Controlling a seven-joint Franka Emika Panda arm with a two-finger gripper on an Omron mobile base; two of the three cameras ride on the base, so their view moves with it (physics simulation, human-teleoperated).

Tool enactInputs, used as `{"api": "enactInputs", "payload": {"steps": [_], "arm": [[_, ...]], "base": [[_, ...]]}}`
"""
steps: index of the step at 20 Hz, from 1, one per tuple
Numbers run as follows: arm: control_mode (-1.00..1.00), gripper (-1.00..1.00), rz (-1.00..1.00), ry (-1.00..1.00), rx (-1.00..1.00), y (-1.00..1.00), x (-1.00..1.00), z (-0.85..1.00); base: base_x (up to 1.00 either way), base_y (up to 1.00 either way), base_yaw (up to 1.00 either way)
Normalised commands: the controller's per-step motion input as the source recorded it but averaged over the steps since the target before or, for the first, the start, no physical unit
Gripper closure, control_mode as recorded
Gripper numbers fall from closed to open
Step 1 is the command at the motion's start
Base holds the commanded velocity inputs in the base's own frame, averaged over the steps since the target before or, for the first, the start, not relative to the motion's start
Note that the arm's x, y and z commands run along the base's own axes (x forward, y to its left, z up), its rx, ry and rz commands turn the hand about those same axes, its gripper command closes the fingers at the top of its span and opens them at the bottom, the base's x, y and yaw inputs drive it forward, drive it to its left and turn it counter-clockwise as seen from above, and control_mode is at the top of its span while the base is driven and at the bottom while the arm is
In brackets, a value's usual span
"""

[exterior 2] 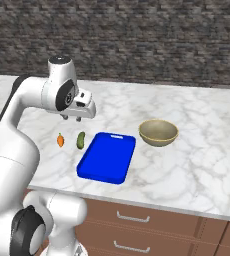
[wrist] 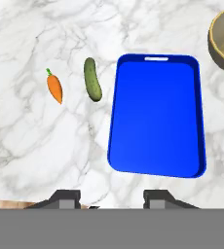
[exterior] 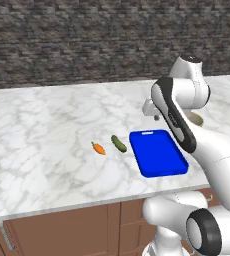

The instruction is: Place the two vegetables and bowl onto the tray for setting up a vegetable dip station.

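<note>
Nothing on the tray yet; my hand [exterior 2: 73, 119] hangs above the desk [exterior: 37, 130], parted and holding nothing.

The blue tray [wrist: 155, 116] lies bare. Just beside its left rim sits the cucumber [wrist: 92, 79], with the carrot [wrist: 55, 88] a little further left; the bowl [exterior 2: 158, 132] stands off its far right corner. I judge both vegetables light, stiff, prone to rolling: pinch across the middle. Open marble surrounds them, the desk edge near.

We see a white marble worktop [exterior: 47, 130] against a dark stone-brick wall [exterior: 77, 40]. Below it we see brown wooden cabinet drawers [exterior 2: 137, 225] with metal handles [exterior 2: 133, 217].
</note>
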Motion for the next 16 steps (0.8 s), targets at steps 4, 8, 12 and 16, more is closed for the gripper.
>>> {"api": "enactInputs", "payload": {"steps": [4,8,12,16], "arm": [[-1.0,-1.0,0.01,0.06,0.0,0.06,0.0,0.0],[-1.0,-1.0,0.04,0.13,0.0,0.19,0.0,0.0],[-1.0,-1.0,0.06,0.16,0.0,0.43,0.05,0.0],[-1.0,-1.0,0.07,0.14,0.0,0.37,0.13,-0.07]], "base": [[0.0,0.0,0.0],[0.0,0.0,0.0],[0.0,0.0,0.0],[0.0,0.0,0.0]]}}
